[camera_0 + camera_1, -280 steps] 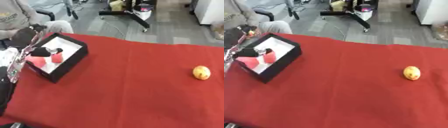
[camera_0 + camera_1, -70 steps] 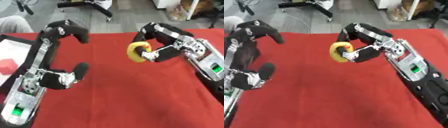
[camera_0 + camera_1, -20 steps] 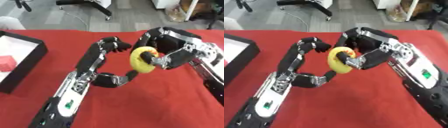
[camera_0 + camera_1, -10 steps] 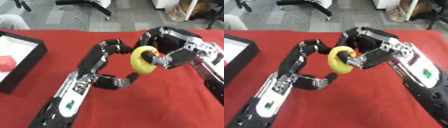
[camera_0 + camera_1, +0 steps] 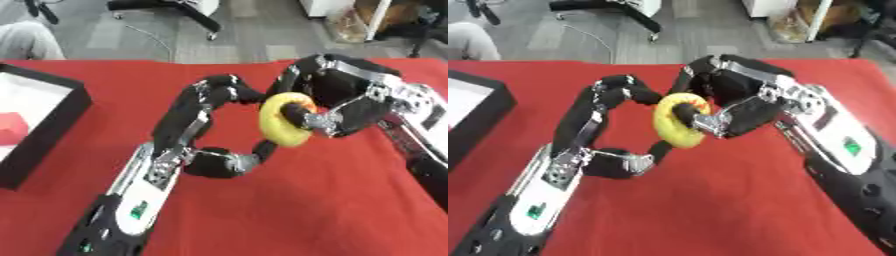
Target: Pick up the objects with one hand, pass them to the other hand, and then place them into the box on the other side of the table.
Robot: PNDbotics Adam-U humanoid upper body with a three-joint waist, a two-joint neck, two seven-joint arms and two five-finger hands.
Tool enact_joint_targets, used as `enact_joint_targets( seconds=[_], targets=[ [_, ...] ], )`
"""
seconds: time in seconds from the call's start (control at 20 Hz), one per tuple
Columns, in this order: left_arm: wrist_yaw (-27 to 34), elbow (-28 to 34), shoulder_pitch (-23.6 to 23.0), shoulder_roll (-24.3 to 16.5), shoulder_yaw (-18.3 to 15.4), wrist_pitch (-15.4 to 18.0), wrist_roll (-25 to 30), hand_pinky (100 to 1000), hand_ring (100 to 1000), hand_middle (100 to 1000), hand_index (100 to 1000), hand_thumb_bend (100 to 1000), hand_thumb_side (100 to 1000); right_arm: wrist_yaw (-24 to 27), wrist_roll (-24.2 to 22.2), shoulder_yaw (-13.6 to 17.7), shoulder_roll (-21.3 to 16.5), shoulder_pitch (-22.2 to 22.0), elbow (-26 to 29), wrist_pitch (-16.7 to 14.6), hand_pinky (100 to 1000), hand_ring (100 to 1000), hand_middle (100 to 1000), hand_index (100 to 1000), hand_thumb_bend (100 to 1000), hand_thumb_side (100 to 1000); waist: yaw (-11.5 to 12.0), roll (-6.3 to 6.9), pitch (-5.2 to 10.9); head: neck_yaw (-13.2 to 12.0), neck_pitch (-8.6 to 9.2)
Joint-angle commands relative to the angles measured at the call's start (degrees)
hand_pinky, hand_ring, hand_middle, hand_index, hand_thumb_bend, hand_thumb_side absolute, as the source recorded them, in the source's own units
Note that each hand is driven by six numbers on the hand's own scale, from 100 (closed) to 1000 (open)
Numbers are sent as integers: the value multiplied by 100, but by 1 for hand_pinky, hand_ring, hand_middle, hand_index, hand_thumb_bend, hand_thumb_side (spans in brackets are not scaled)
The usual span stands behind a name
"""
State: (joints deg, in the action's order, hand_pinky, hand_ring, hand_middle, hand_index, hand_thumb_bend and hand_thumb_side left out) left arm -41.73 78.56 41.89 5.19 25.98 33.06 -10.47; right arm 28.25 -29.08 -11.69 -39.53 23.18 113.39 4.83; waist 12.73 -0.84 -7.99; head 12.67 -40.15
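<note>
Above the red table [image 5: 350, 200] | right robot hand [image 5: 337, 100] clamped on yellow ball [image 5: 284, 120] | left robot hand [image 5: 214, 145] apart

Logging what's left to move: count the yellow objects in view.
1. The yellow object is off the red table, in the right hand, with the left hand closing around it. Others may be hidden behind the arms.

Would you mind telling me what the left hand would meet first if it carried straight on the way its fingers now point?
Most likely the yellow ball held in the right hand: the left hand reaches toward it, already at its edge, though depth is hard to judge.
</note>
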Motion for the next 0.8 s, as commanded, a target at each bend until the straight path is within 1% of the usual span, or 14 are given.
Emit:
enact_joint_targets(
  seconds=[0.05, 0.3, 0.55, 0.7, 0.8],
  targets=[
    [-13, 130, 85, 71, -16, -68, -183, 508, 528, 541, 703, 367, 424, -12, -141, 39, -66, 48, 111, 52, 553, 694, 380, 238, 100, 100, -8, -99, 21, 30, 46],
    [-46, 149, 79, 77, 27, -72, -284, 520, 537, 549, 707, 377, 427, -153, -457, 30, -42, 52, 17, 78, 553, 693, 380, 237, 100, 100, -5, -104, 27, 58, 51],
    [-55, 187, 81, 73, 54, 39, -272, 533, 546, 556, 707, 367, 417, -167, -605, 53, -16, 52, -71, 35, 554, 693, 379, 237, 100, 100, -10, -110, 25, 77, 52],
    [-59, 212, 89, 67, 68, 121, -262, 540, 548, 560, 702, 343, 390, -152, -664, 66, -11, 57, -103, 12, 555, 693, 379, 237, 100, 100, -16, -111, 20, 77, 37],
    [-64, 237, 95, 58, 80, 193, -259, 546, 549, 565, 699, 343, 378, -138, -694, 72, -14, 63, -116, 3, 555, 693, 379, 237, 100, 100, -15, -108, 18, 83, 31]
  ],
)
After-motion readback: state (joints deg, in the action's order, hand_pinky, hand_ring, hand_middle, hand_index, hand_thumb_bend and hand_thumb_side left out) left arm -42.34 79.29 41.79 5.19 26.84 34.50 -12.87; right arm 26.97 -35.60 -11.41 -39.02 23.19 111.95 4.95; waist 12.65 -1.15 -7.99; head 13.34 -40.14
